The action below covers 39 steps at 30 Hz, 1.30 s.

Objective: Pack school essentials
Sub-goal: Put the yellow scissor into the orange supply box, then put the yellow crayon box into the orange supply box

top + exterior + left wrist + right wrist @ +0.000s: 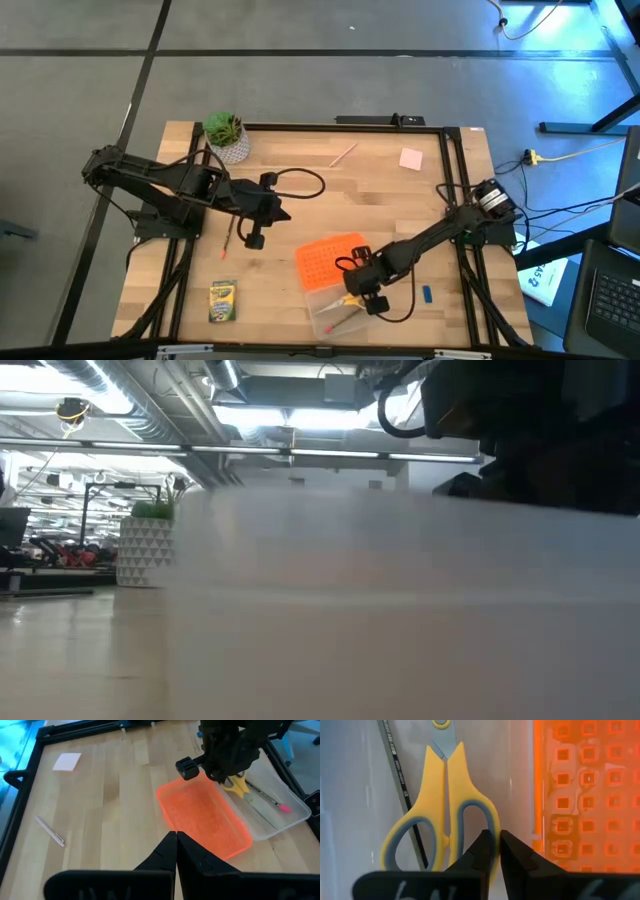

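Scissors (pixel 442 815), one pair, yellow-handled with grey-lined loops, lie inside the one clear plastic case (pixel 345 310) near the front edge of the wooden worktop (pixel 380 200), directly under the right claw (pixel 496 851); its two dark fingers are pinched nearly together on the rim of one handle loop. One dark pencil (pixel 402 790) lies alongside the scissors in the case, its one end pink. The case's one orange perforated lid (pixel 330 258) rests tilted against its far side. Left claw (pixel 176 851) hangs shut and empty over bare wood toward the left half, well apart from the case. Loose on the worktop: one green-and-yellow crayon box (pixel 222 300) at front left, one thin red-tipped pencil (pixel 229 240) just beside the left arm, one pale pink pen (pixel 343 154) and one pink note pad (pixel 410 158) toward the back, one small blue eraser (pixel 427 294) right of the case. One green potted plant (pixel 227 136) stands at back left.
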### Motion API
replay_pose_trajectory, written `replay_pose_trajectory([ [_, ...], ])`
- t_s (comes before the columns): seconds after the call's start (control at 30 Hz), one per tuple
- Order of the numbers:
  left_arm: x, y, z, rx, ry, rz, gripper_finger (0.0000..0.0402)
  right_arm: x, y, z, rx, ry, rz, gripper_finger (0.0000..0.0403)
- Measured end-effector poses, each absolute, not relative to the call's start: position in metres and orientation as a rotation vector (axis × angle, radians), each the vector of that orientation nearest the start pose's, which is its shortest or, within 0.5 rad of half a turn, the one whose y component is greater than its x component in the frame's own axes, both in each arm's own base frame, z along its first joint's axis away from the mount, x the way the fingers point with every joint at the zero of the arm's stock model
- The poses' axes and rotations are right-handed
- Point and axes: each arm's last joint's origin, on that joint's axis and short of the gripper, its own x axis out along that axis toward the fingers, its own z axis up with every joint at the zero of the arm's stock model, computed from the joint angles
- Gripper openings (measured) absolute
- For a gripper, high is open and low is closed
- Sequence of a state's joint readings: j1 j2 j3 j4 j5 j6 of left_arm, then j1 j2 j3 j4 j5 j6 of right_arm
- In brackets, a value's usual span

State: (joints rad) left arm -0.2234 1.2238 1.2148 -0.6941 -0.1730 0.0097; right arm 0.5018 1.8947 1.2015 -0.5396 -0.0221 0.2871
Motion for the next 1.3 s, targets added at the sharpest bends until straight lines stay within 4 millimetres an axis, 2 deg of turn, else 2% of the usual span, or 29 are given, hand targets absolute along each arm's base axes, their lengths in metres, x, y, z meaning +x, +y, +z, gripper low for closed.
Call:
replay_pose_trajectory([
  [0.37,0.243,-0.056,0.347,0.156,0.688,-0.075,0.0000,0.323,0.165,0.152,-0.117,1.213,0.143,0.0032],
  [0.6,0.243,-0.057,0.347,0.157,0.687,-0.079,0.0000,0.331,0.149,0.152,-0.143,1.186,0.035,0.0032],
  [0.9,0.242,-0.057,0.347,0.157,0.687,-0.079,0.0000,0.340,0.126,0.152,-0.095,1.198,-0.004,0.0034],
  [1.07,0.243,-0.057,0.347,0.156,0.687,-0.079,0.0000,0.342,0.121,0.152,-0.084,1.199,-0.018,0.0052],
  [1.3,0.243,-0.057,0.347,0.157,0.688,-0.079,0.0000,0.342,0.119,0.152,-0.123,1.200,0.006,0.0097],
])
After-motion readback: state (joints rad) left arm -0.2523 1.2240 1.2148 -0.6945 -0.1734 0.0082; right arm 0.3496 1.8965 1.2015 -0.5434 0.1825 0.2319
